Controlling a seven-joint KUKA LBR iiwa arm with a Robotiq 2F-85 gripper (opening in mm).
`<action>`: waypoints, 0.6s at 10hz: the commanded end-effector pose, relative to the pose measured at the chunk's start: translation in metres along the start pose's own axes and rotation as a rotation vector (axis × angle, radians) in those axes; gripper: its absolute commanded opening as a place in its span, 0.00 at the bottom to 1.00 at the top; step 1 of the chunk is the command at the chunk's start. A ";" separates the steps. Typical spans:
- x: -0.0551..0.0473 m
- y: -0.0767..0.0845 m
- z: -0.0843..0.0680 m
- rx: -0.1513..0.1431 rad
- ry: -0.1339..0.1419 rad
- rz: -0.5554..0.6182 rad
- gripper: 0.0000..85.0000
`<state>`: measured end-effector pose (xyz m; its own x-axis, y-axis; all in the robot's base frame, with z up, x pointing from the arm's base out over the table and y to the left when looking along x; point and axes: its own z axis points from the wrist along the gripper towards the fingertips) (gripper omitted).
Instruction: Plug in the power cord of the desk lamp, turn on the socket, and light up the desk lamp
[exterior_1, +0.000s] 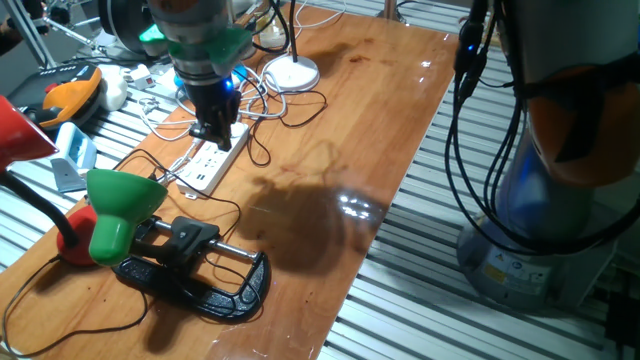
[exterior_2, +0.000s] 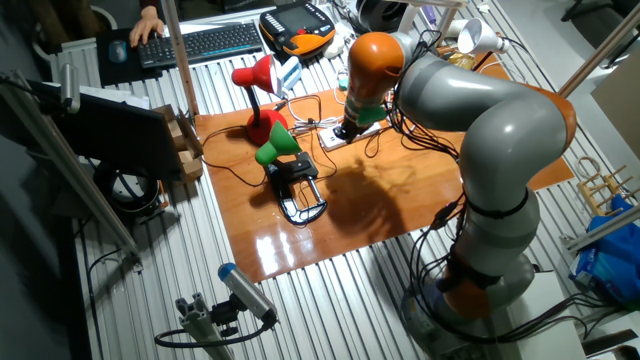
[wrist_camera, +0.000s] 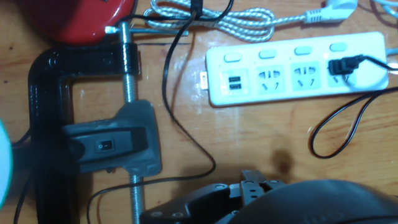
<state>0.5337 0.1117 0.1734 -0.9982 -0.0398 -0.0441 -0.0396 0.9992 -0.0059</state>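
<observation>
Black claw (exterior_1: 212, 131) upright, over socket (exterior_1: 213, 163)

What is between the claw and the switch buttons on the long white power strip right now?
Nothing visible. The claw hangs well above the long white power strip, whose row of buttons lies uncovered. The small black plug sits in the end outlet, close below the last button.

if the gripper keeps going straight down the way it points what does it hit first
Most likely the socket: the gripper points down well above its top face. Exact contact point is unclear.
</observation>
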 end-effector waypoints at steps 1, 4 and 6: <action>0.000 0.000 0.000 0.010 -0.005 -0.014 0.00; 0.000 0.000 0.000 -0.040 -0.013 -0.099 0.00; 0.000 0.000 0.000 -0.023 -0.042 -0.126 0.00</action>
<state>0.5335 0.1116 0.1735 -0.9826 -0.1644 -0.0860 -0.1655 0.9862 0.0055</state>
